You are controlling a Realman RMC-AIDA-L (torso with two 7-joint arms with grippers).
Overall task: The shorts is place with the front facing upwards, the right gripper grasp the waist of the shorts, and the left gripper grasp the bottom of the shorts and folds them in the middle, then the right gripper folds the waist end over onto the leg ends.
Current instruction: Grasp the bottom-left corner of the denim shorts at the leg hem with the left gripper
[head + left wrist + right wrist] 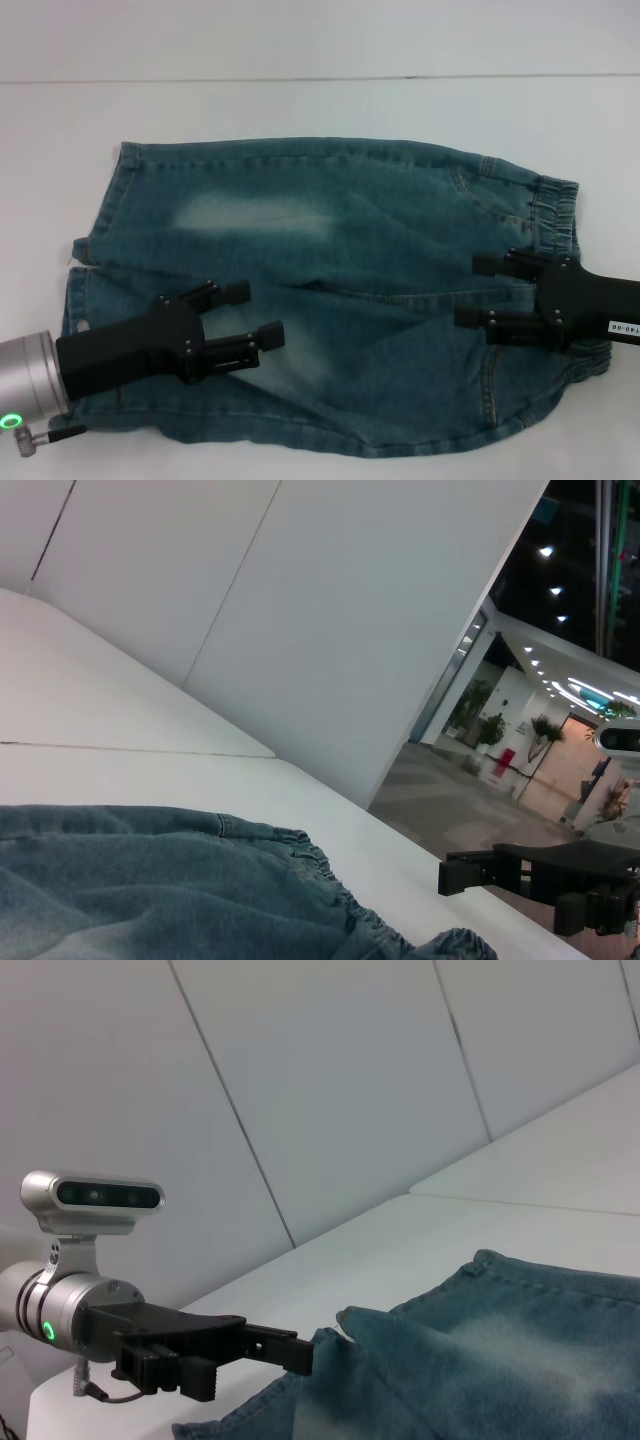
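White table [300,110] bears flat denim shorts [330,290]; white wall panels [330,630] behind.

There is one pair of denim shorts [330,290] here, a single garment with two leg ends on the robot's left and one elastic waistband [560,215] on its right, spread on one white table [320,110]. Two black grippers hang over it, the left gripper [255,315] and the right gripper [475,292], each with two fingers set apart, so four fingers in all. I count one silver camera unit [92,1200] on the left arm's wrist, one green indicator light [10,421] on that same arm, and one white label [622,327] on the right arm.
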